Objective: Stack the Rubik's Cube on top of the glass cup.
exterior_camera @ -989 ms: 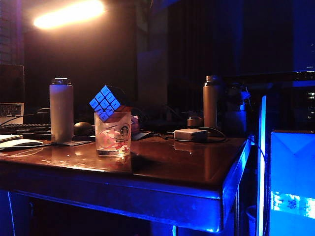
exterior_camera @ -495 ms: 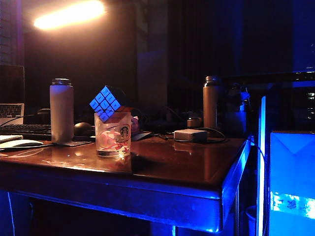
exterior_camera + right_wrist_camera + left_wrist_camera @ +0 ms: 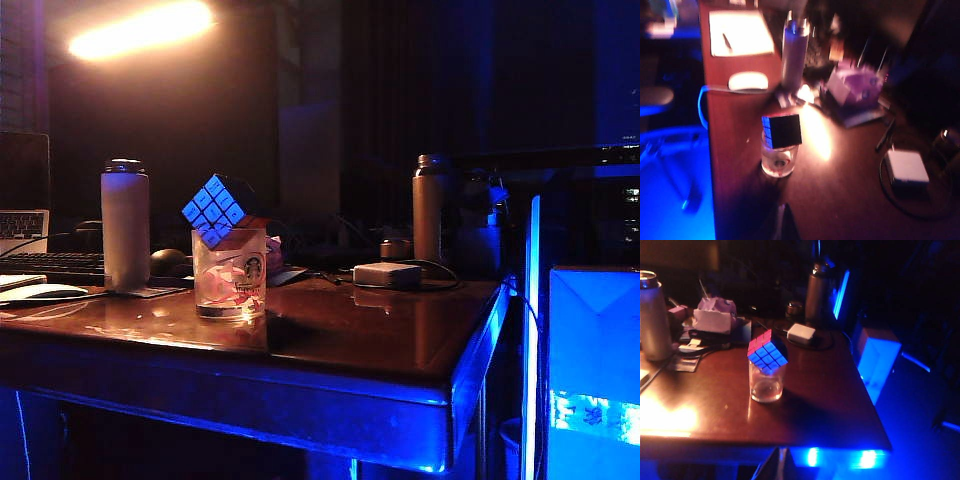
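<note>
My left gripper [image 3: 781,465] hangs clear of the table edge, jaws together, empty. My right gripper [image 3: 782,222] is likewise closed and empty. Ahead of both, well apart, the Rubik's Cube [image 3: 767,351] sits tilted, one corner down, in the mouth of the glass cup [image 3: 765,385].

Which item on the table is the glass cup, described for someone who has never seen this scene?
On the dark glossy wooden table, look near the front edge, right of the tall white bottle. The short clear glass cup stands there, alone in carrying pink-red print, a round green-white logo and a tilted blue-faced Rubik's Cube on its rim.
</note>
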Controlling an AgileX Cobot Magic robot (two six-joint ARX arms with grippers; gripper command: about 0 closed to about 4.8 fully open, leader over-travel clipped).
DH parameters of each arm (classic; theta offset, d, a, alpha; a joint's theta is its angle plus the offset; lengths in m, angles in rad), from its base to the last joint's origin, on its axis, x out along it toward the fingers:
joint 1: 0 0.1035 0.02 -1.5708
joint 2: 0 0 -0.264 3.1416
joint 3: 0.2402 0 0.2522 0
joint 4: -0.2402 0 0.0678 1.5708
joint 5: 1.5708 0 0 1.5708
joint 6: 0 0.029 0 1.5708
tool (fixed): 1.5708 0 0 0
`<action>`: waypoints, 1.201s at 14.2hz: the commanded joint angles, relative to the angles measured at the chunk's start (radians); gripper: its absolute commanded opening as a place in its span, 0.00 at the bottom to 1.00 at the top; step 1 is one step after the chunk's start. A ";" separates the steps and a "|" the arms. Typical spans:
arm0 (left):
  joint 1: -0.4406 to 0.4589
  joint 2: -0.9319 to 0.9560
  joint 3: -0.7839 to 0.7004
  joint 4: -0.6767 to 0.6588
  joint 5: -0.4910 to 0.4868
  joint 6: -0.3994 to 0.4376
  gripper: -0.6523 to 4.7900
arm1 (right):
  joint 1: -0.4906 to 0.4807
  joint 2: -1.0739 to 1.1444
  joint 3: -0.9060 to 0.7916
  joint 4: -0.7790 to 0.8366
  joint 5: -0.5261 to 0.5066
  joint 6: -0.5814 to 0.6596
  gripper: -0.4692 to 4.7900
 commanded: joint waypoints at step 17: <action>0.000 -0.004 -0.647 0.537 -0.159 -0.021 0.11 | -0.001 -0.389 -1.070 0.628 0.181 0.212 0.08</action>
